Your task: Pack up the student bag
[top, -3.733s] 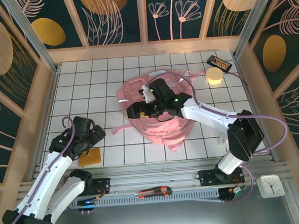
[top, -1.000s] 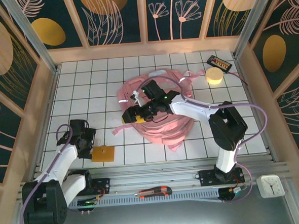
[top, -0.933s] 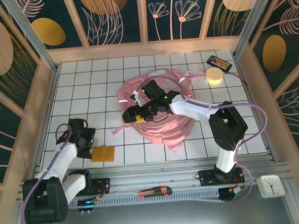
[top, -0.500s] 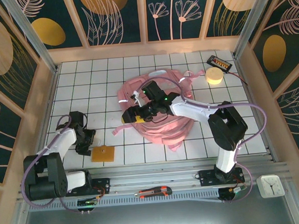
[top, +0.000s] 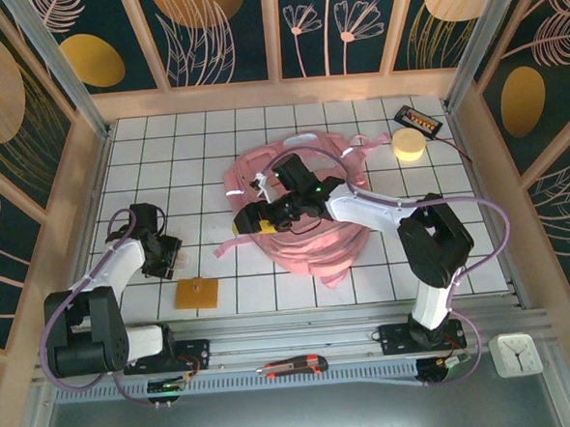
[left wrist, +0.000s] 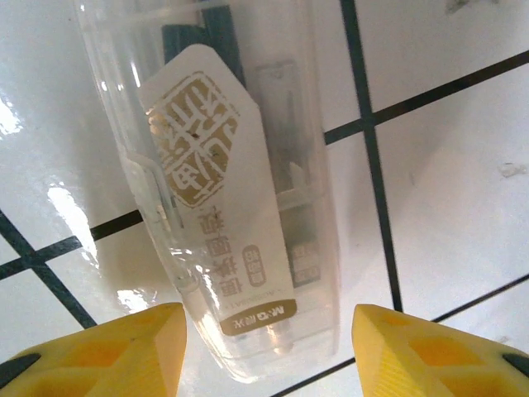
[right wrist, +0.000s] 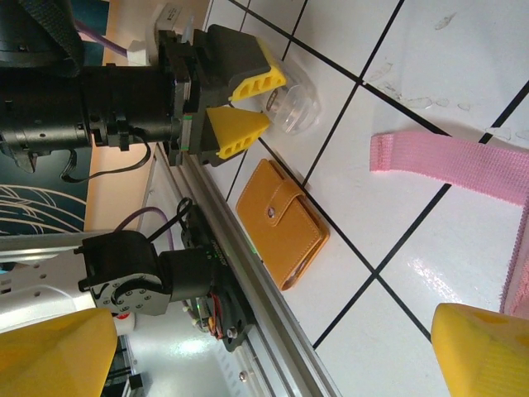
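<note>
The pink student bag [top: 316, 250] lies crumpled at the table's centre, and one of its straps [right wrist: 446, 161] trails across the tiles. My right gripper [top: 251, 214] hovers at the bag's left edge. It stands wide open [right wrist: 273, 356] with nothing between its fingers. At the left, my left gripper [top: 167, 256] points down over a clear plastic case [left wrist: 240, 190] with a gold-and-white label. Its yellow fingers [left wrist: 124, 347] straddle the case's near end, with a small gap still showing on the right side. From the right wrist view, the left gripper [right wrist: 277, 99] brackets the clear case [right wrist: 296, 107].
An orange snap wallet [top: 196, 293] [right wrist: 283, 223] lies near the front edge, just right of the left arm. A yellow round roll [top: 409, 145] and a black box [top: 419, 120] sit at the back right. A red-black knife [top: 293, 368] and a white clock [top: 515, 353] rest off the tiles.
My left gripper came down beside the orange wallet to the clear case, and its jaws have narrowed around it. The right arm has shifted and lowered a little.
</note>
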`<state>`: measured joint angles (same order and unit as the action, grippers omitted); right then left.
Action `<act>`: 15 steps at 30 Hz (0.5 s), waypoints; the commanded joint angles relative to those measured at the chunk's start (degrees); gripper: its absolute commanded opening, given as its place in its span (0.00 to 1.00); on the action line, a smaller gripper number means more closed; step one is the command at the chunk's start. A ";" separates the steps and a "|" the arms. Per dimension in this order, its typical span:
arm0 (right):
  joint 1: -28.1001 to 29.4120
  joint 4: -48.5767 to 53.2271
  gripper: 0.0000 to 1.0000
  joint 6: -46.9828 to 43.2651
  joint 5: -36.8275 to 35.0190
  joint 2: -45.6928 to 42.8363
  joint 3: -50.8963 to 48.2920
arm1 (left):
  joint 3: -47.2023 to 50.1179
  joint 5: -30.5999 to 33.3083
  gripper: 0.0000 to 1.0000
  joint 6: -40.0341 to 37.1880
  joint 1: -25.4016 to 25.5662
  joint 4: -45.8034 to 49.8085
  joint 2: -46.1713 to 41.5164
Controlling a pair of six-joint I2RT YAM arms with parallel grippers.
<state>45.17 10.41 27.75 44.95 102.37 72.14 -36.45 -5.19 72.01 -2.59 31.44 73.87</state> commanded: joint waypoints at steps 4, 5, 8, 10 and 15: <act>-1.48 -0.50 0.98 -0.15 2.23 -0.62 1.79 | -0.59 -2.76 0.50 -1.05 -0.31 -0.81 -3.43; -1.61 -0.41 0.98 -0.06 2.51 -0.44 2.04 | 0.01 -3.40 0.51 -0.84 -0.31 -0.77 -3.70; -1.83 -0.48 0.98 -0.06 2.69 0.07 2.75 | 0.93 -2.77 0.66 -0.29 -0.31 0.83 -4.66; -1.84 -0.68 0.98 0.02 2.69 0.33 2.98 | 1.18 -1.87 0.69 0.02 -0.31 2.20 -4.97; -1.84 -4.01 0.98 1.82 3.32 0.75 1.55 | 1.30 -0.95 0.70 1.12 -0.31 4.01 -4.01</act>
<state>43.53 9.34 28.40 46.63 102.41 73.30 -35.83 -7.01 72.05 -2.59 32.56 69.58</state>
